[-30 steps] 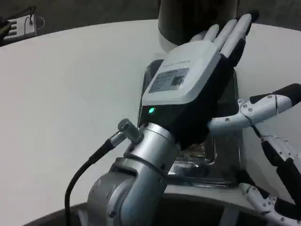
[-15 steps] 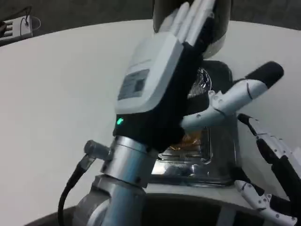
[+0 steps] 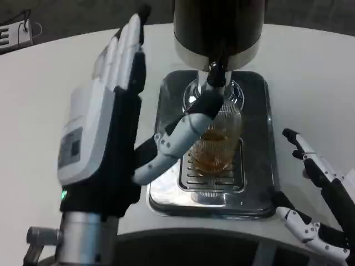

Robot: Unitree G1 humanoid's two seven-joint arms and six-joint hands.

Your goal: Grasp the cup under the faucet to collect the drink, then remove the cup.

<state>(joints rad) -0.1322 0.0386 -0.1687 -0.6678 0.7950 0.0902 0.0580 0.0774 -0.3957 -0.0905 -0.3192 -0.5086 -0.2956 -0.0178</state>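
Head view: I see the cup [image 3: 217, 145] on the drip tray [image 3: 260, 166], under the faucet [image 3: 216, 76], with amber drink inside

My left hand [image 3: 105, 144] is raised flat beside the tray, fingers together and holding nothing; its thumb [image 3: 183, 133] crosses before the ribbed clear cup. My right hand [image 3: 316, 199] waits with fingers apart, right of the tray, near the dark dispenser [image 3: 219, 27]
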